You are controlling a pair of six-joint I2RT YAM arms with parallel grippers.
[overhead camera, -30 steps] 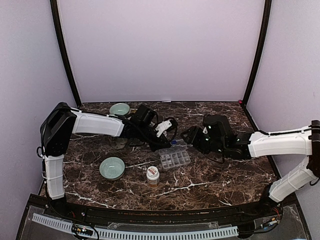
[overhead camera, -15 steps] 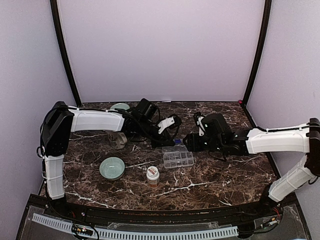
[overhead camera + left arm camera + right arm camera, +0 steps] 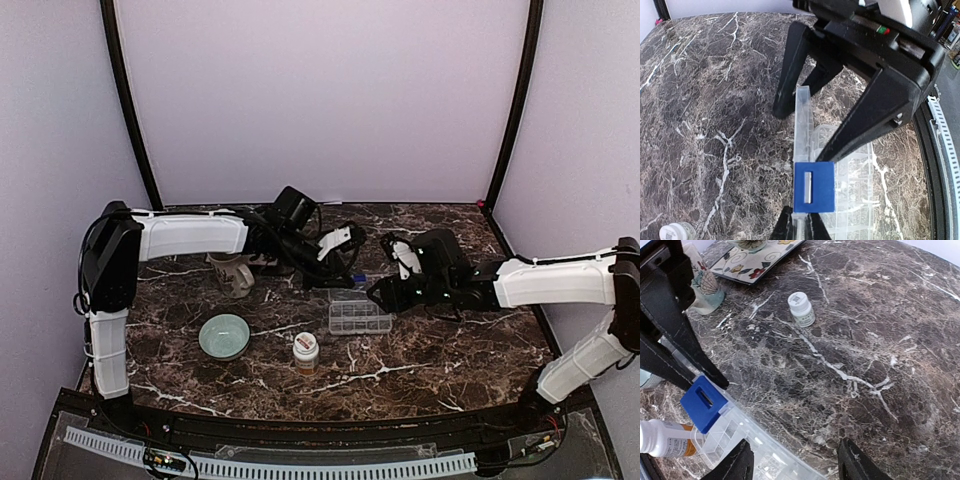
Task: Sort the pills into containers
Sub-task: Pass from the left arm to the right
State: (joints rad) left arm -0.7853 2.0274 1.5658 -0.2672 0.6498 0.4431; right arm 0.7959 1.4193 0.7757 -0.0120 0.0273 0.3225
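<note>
The left pincer (image 3: 801, 222) is clenched on the blue latch (image 3: 813, 189) of the pill organiser (image 3: 855, 200). The right pincer (image 3: 794, 442) hangs released; I'd pin the base first.

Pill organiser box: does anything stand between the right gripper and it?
Nothing visible does. The right gripper is open right at the organiser box, its fingers straddling the raised lid. The left gripper pinches that lid by the blue latch.

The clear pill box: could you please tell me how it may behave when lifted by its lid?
Thin plastic, so the pill box is probably light and may slide on the smooth table. Its lid, pinched by the left hand, likely flexes.
</note>
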